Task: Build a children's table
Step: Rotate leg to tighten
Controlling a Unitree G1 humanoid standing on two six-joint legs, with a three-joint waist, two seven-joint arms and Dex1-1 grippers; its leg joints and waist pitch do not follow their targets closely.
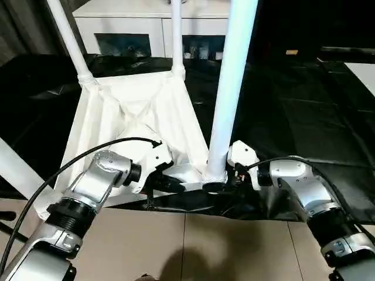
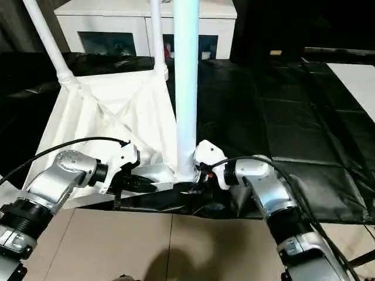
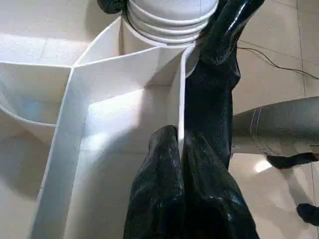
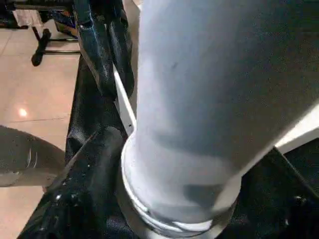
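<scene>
The white table top (image 1: 140,111) lies ribbed side up on the black-covered work table (image 1: 281,117). Four white legs stand in its corner sockets: two at the far corners (image 1: 70,41) (image 1: 177,35), one at the near left corner and a thick one at the near right corner (image 1: 231,88). My left gripper (image 3: 179,137) is shut on the thin rim wall of the top, just beside the near socket. My right gripper (image 1: 225,186) reaches in from the right. Its black fingers (image 4: 94,164) close around the near leg's ringed base (image 4: 174,199).
A white cabinet with glass doors (image 1: 135,29) stands behind the work table. The near socket sits right at the work table's front edge, above beige floor tiles (image 1: 187,246). A black cable (image 1: 88,152) arcs over my left forearm. The near left leg crosses the left edge.
</scene>
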